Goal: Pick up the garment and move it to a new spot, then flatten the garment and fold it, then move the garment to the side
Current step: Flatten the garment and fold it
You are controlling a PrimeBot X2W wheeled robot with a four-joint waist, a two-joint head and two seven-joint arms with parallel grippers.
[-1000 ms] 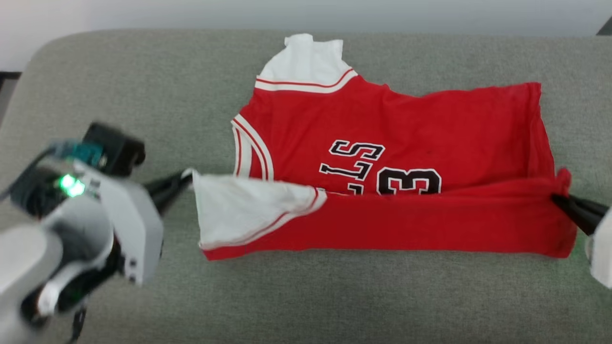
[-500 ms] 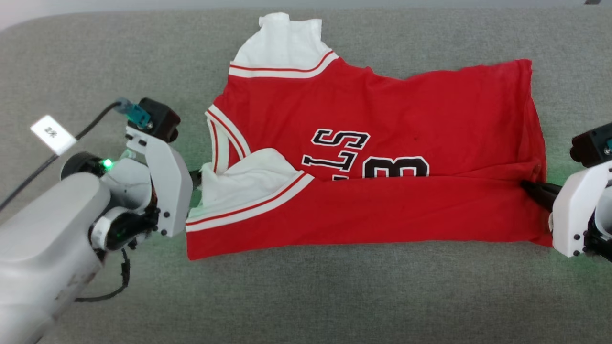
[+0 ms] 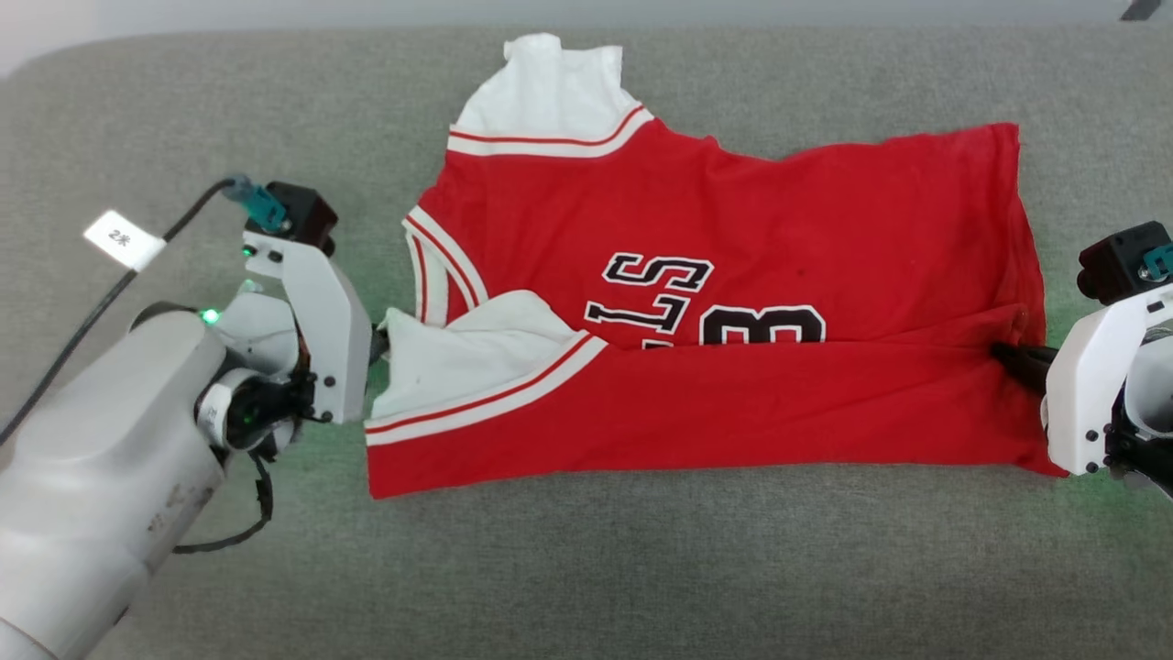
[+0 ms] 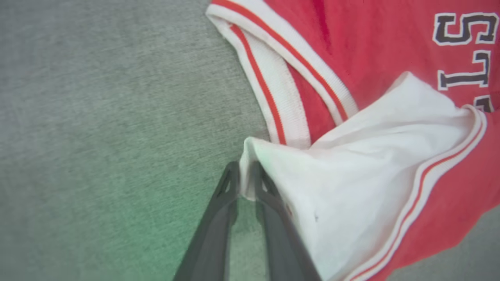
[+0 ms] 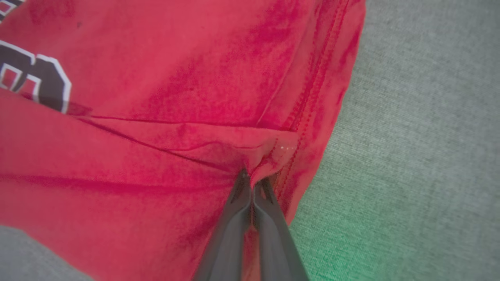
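Surface: grey woven cushion [image 3: 586,568] from the bottom edge upward; a pale wall strip [image 3: 275,11] along the top.
Left gripper: my left gripper [image 4: 244,175], centre-left, stands a slit apart with the white sleeve corner lodged between its tips.
Right gripper: my right gripper [image 5: 252,183], right edge, is pressed together on the red hem.
Garment: the garment [image 3: 733,211] lies mid-frame, its lower half folded up over the lettering [image 3: 655,293].
Views: the wrist views give the stitching and both pinches; the head view gives the far sleeve [image 3: 550,92].
Change: a second ago the near sleeve was taut leftward; now it is slack.
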